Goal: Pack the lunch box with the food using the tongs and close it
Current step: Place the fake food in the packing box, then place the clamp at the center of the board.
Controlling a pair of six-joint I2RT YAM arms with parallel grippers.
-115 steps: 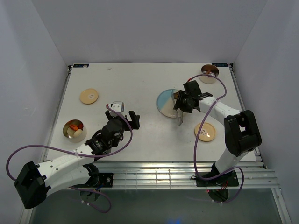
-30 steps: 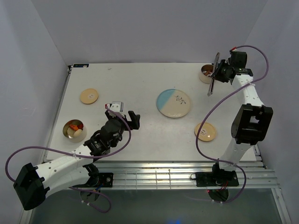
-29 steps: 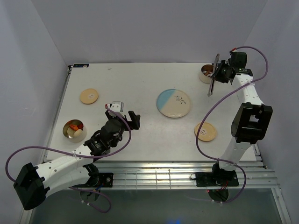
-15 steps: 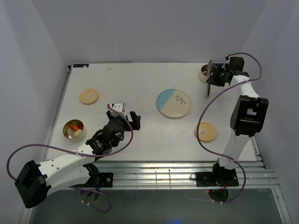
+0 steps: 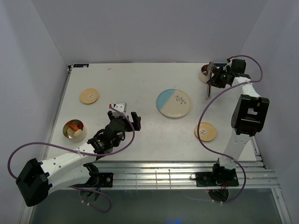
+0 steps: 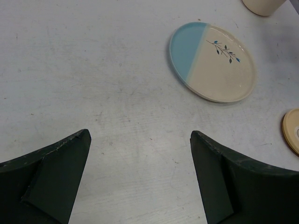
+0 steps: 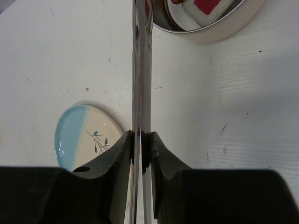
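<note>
From above, my right hand [image 5: 217, 78] stretched to the far right corner of the worktop [image 5: 140, 84]. It was closed on the tongs [image 5: 208, 89], whose tips sat at the lunch box [image 5: 203, 74] just beyond it. I judged this the delivery step. Next I would ease the squeeze over the box, then go for the lid [image 5: 204, 131], well behind the hand. My left hand [image 5: 125, 117] hovered spread wide, holding nothing.

The left wrist view showed only bare worktop between its fingers. The plate [image 6: 212, 60] lay ahead and rightward, bare.

The right wrist view showed my fingers pinching the tongs [image 7: 141, 70] flat together. Food [image 7: 201, 7] lay in the box, ahead-right of the tips. Whether the tips carried a piece, I could not tell.
</note>
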